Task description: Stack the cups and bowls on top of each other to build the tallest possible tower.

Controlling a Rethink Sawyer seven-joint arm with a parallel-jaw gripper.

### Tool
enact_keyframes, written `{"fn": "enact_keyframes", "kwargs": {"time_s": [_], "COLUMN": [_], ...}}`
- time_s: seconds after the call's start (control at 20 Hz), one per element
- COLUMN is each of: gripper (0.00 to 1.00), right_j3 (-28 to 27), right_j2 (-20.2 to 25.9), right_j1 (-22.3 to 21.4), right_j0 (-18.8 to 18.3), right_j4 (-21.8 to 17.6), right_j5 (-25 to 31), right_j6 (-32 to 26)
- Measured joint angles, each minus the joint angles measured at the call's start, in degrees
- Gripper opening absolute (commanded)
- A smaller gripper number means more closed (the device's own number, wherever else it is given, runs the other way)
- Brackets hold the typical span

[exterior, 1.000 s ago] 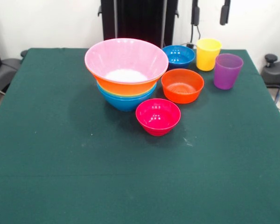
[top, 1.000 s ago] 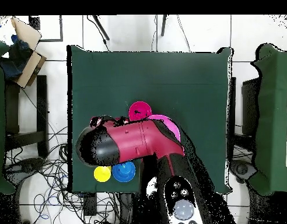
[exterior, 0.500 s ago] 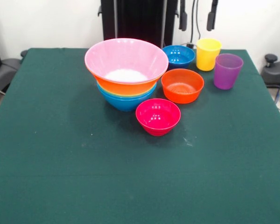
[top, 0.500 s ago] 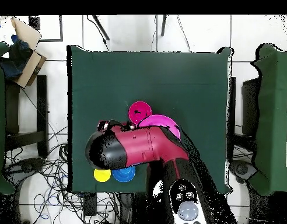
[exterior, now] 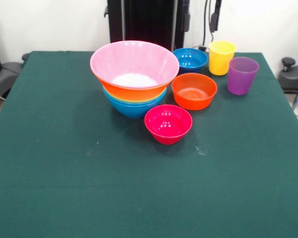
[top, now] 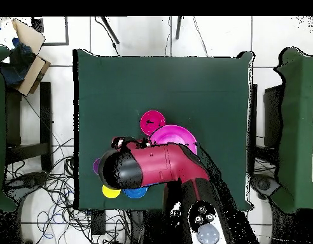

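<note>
Gripper (exterior: 200,20) above orange-red bowl

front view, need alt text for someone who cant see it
A stack of bowls, pink on top, stands on a green table. To its right sit a crimson bowl, an orange-red bowl, a dark blue bowl, a yellow cup and a purple cup.

Loose bowls (exterior: 194,91) beside tower (exterior: 134,77)

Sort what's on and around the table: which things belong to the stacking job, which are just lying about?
Job: tower with pink bowl on top; crimson bowl; orange-red bowl; dark blue bowl; yellow cup; purple cup.
Lying about: cardboard box; floor cables.
</note>
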Motion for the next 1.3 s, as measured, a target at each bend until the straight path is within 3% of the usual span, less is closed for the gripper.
{"fn": "enact_keyframes", "kwargs": {"time_s": [1.3], "gripper": [1.00], "right_j3": [3.21], "right_j2": [-0.73], "right_j1": [-2.22], "right_j0": [-0.62], "right_j4": [-0.07], "right_j5": [-1.42], "right_j6": [0.00]}}
